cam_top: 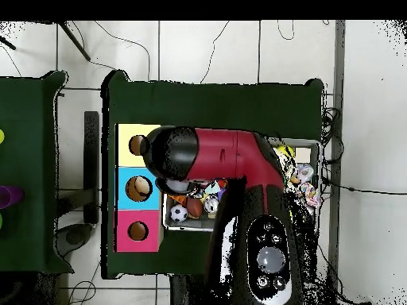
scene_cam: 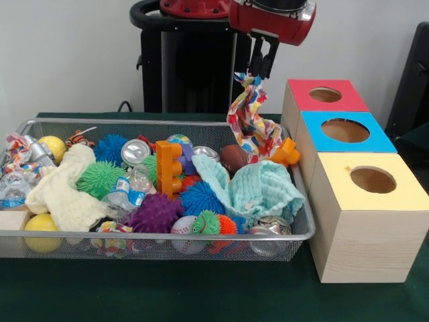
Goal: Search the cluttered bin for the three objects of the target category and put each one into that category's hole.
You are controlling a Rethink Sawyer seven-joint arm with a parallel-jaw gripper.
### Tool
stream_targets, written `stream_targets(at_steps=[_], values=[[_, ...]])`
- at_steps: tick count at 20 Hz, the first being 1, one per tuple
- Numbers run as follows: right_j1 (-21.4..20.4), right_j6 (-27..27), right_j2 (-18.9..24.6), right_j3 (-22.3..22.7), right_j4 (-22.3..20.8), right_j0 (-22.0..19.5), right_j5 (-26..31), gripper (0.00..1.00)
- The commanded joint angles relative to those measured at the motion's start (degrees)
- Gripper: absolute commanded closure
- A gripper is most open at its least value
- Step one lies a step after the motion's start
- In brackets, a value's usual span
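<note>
Your pincer (scene_cam: 261,67) is clamped on the patterned cloth (scene_cam: 249,119), lifted above the bin (scene_cam: 303,228); teal cloth (scene_cam: 261,191), orange block (scene_cam: 287,153) underneath, boxes (scene_cam: 362,201) beside.

A green-covered table (scene_cam: 201,295) carries a wire bin (scene_cam: 167,241) beside three wooden boxes (scene_cam: 365,228).

In the overhead view the red arm (cam_top: 230,171) covers most of the wire bin (cam_top: 312,171) and hides the claw. In the front view the arm's upper part is cut off by the top edge, and a black object (scene_cam: 412,80) by the right edge.
</note>
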Motion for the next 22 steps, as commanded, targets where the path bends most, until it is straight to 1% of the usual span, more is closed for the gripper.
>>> stream_targets(at_steps=[1, 3, 8, 11, 15, 18, 22], values=[[2.5, 16.0, -2.7, 3.6, 1.9, 0.9, -2.7, 1.0], [3.0, 16.5, -3.3, 2.1, 2.2, 1.7, -0.8, 1.0], [4.4, 16.7, -4.1, 0.4, 3.4, 2.7, 0.2, 1.0], [4.0, 18.5, -5.2, 1.0, 3.9, 4.9, -0.5, 1.0], [4.7, 21.0, -6.3, 0.4, 5.7, 7.0, -0.4, 1.0], [5.5, 23.2, -7.5, -1.3, 5.7, 9.4, 0.9, 1.0], [6.5, 24.9, -8.5, -3.0, 6.8, 11.2, 2.6, 1.0]])
